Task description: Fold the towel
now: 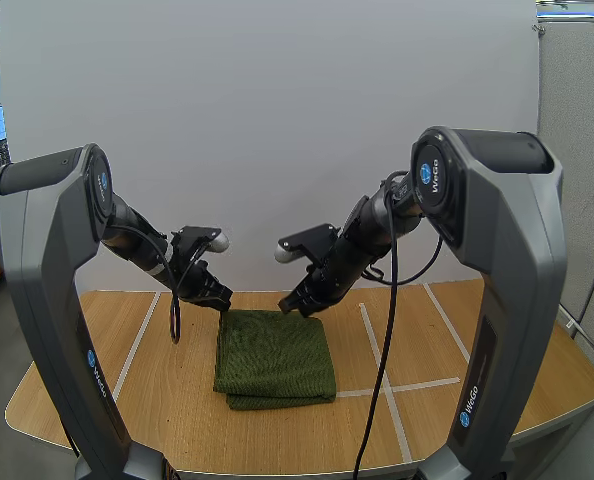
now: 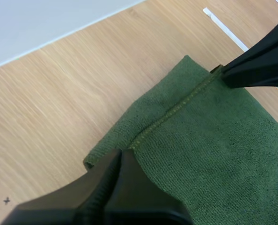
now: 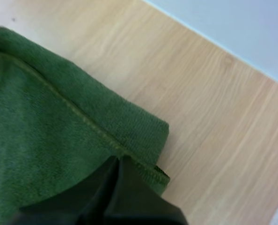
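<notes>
- High view: the desk (image 1: 157, 390) carries the towel (image 1: 275, 355) near its middle, between the two arms.
- The towel is green and lies flat as a compact, nearly square stack. Its near edge shows more than one layer, the lower one peeping out a little.
- The left pincer (image 1: 220, 297) is down at the towel's far left corner and the right pincer (image 1: 295, 305) at its far right corner, both low over the desk.
- Left wrist view: the left pincer's fingers are pressed together on the stitched hem (image 2: 176, 110) at that corner, pinching the towel's edge. The right pincer sits at the other end of the same hem.
- Right wrist view: the right pincer's fingers are closed over the hem at its corner, holding nothing.
- White tape lines (image 1: 377, 350) run over the desk just right of the towel, and one passes under its near right corner.
- Progress, as I judge it: at least one fold is in, since the layers are stacked and the edges roughly line up.
- Left to do: the left pincer must let go of the hem and both must lift clear. If a smaller packet is wanted, one more fold remains; I cannot tell which from here.
</notes>
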### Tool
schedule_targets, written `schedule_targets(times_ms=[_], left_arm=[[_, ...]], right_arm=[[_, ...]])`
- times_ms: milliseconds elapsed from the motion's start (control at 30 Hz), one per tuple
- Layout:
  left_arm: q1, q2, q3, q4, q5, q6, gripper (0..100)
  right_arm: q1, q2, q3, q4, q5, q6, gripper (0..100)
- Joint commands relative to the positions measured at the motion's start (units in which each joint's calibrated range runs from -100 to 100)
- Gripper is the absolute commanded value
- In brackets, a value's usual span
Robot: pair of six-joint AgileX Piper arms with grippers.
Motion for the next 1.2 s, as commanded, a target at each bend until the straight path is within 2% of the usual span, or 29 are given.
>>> schedule_targets(times_ms=[0,400,600,700,867,900,1000,1033,1133,1167], left_arm=[[-0.15,4.06,-0.43,-2.39,1.77,1.70,0],[-0.23,12.81,-0.43,-4.04,-3.22,4.07,0],[0.12,6.16,-0.43,-3.97,6.22,3.83,0],[1.49,0.85,-0.29,-3.57,12.62,3.04,0],[5.93,-4.32,-0.29,-3.81,23.05,2.55,0],[6.89,-4.65,-0.29,-3.81,23.05,1.85,0],[8.44,-4.74,-0.29,-3.43,23.05,1.01,0],[9.72,-4.74,-0.10,-2.17,23.05,-0.24,0],[10.30,-4.79,1.06,1.12,23.05,-1.00,3],[10.30,-4.67,2.26,2.50,23.05,-1.12,9]], right_arm=[[-0.24,5.30,-0.42,0.89,-3.03,-0.01,0],[-0.24,10.31,-0.42,1.03,-6.34,-0.01,0],[-0.47,1.97,-0.42,1.03,-0.86,0.99,0],[-1.63,-3.57,-0.42,0.87,5.23,1.11,0],[-5.58,-11.40,-0.42,0.74,14.54,1.11,0],[-6.43,-12.14,-0.42,0.65,16.44,1.11,0],[-8.09,-13.05,-0.42,0.65,20.87,1.11,0],[-9.53,-13.05,-0.42,0.62,25.68,1.11,0],[-11.09,-13.05,2.92,-0.75,26.86,0.72,0],[-11.09,-13.05,4.73,-1.30,26.86,0.35,0]])
